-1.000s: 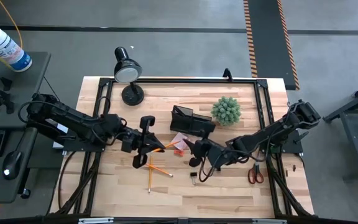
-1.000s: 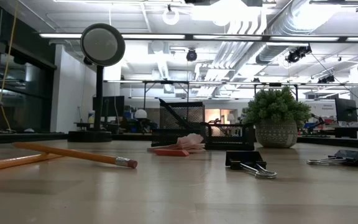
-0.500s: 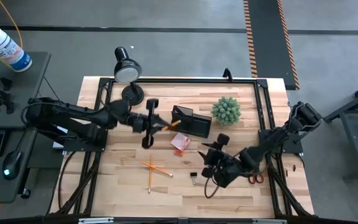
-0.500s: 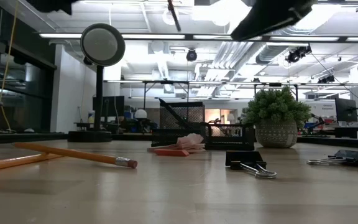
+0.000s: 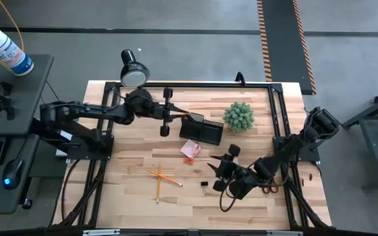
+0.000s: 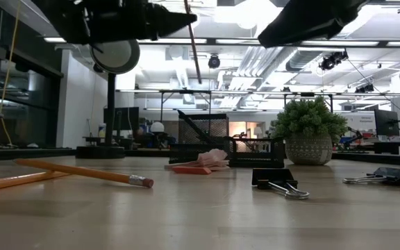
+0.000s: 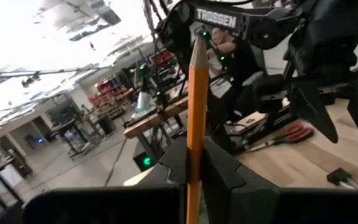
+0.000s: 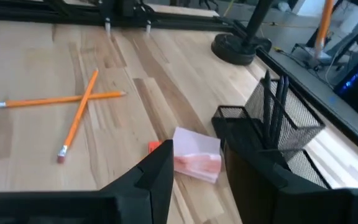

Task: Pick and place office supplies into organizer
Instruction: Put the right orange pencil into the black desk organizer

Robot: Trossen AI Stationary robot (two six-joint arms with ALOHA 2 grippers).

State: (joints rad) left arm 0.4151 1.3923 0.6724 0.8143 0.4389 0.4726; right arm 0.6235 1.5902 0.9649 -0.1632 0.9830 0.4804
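Note:
My left gripper (image 5: pixel 168 113) is up over the table's far part, just left of the black mesh organizer (image 5: pixel 202 128), and is shut on an orange pencil (image 7: pixel 196 106). My right gripper (image 5: pixel 223 172) hovers open near the table's middle, with the pink sticky-note pad (image 8: pixel 195 155) lying flat ahead of it. Two more pencils (image 5: pixel 162 177) lie crossed on the wood. A binder clip (image 5: pixel 204 188) lies near them. The red-handled scissors (image 5: pixel 270 186) lie under the right arm. Dark pens (image 8: pixel 271 93) stand in the organizer (image 8: pixel 272 134). My left gripper pinches the pencil's shaft (image 7: pixel 193 163) between its two fingers (image 7: pixel 224 174), which lie across it. The fingers come about level from the table's left. The pencil is lifted clear and stands steeply tilted, its lower length (image 6: pixel 195 59) hanging below the gripper.
A green spiky plant ball (image 5: pixel 239 116) in a pot stands right of the organizer. A black desk lamp (image 5: pixel 135 77) stands at the far left. A second binder clip (image 6: pixel 387 177) lies on the wood. Bare wood lies along the near edge (image 5: pixel 176 213).
My left gripper has carried the pencil down and toward the far edge and the organizer, away from the sticky pad. The pencil has stayed in its hold, clear of the table. My right gripper has drawn back from the pad toward the near edge and come lower.

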